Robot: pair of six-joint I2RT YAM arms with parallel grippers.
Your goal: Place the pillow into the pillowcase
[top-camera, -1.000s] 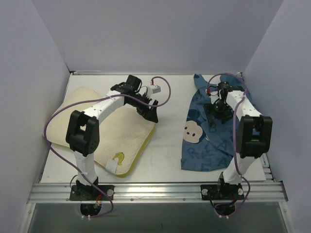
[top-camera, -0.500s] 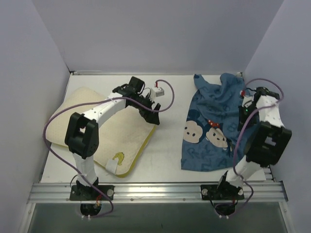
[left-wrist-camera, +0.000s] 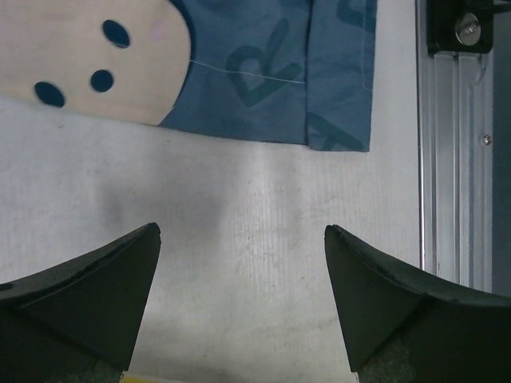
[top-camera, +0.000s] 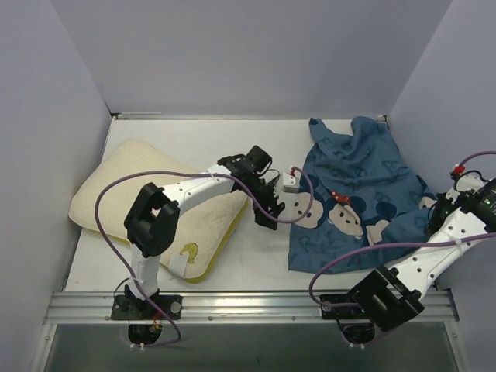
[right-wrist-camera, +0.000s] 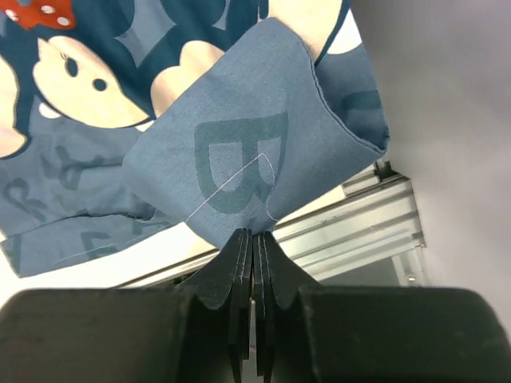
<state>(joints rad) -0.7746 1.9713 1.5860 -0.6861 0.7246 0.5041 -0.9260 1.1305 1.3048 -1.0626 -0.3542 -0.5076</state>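
Observation:
The cream quilted pillow (top-camera: 147,198) with yellow piping lies flat at the left. To the right, the blue pillowcase (top-camera: 356,182) with mouse faces is spread on the table. My left gripper (top-camera: 268,212) hovers open over bare table between the two; in the left wrist view its fingertips (left-wrist-camera: 242,230) stand wide apart with nothing between them, and the pillowcase's corner (left-wrist-camera: 263,72) lies just ahead. Out at the far right, my right gripper (top-camera: 443,208) is shut on a fold of the pillowcase's right edge (right-wrist-camera: 231,159), the cloth pinched at the jaw tips (right-wrist-camera: 254,233).
A metal rail (top-camera: 248,304) runs along the table's near edge and also shows in both wrist views (left-wrist-camera: 455,159) (right-wrist-camera: 351,215). Pale walls close in the left, back and right sides. The left arm's purple cable (top-camera: 302,209) loops over the pillowcase's left edge.
My right gripper shut on the pillowcase and swung out to the far right, spreading the cloth. My left gripper moved right, off the pillow toward the pillowcase's left edge.

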